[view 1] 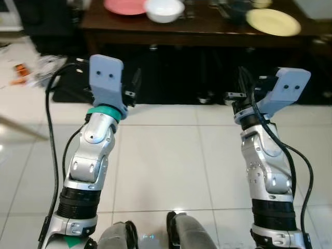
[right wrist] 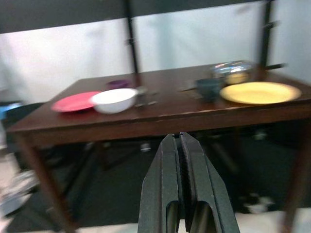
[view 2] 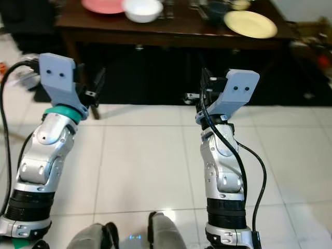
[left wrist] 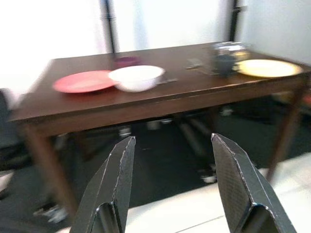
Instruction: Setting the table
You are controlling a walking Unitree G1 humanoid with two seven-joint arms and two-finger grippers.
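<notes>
A dark wooden table (view 1: 197, 28) stands ahead of me. On it lie a pink plate (view 1: 124, 6), a white bowl (view 1: 164, 10) beside it, and a yellow plate (view 1: 273, 22) toward the right. A dark blue cup (right wrist: 209, 89), a small purple dish (right wrist: 118, 84) and some cutlery (left wrist: 194, 63) sit further back. Both arms are raised in front of the table, short of its edge. My left gripper (left wrist: 172, 150) is open with nothing between its fingers. My right gripper (right wrist: 180, 145) is shut and holds nothing.
White tiled floor (view 1: 166, 161) lies between me and the table. Dark space with table legs (left wrist: 46, 165) and chair bases is under the tabletop. Scattered papers and small items (view 1: 31, 67) lie on the floor at the left.
</notes>
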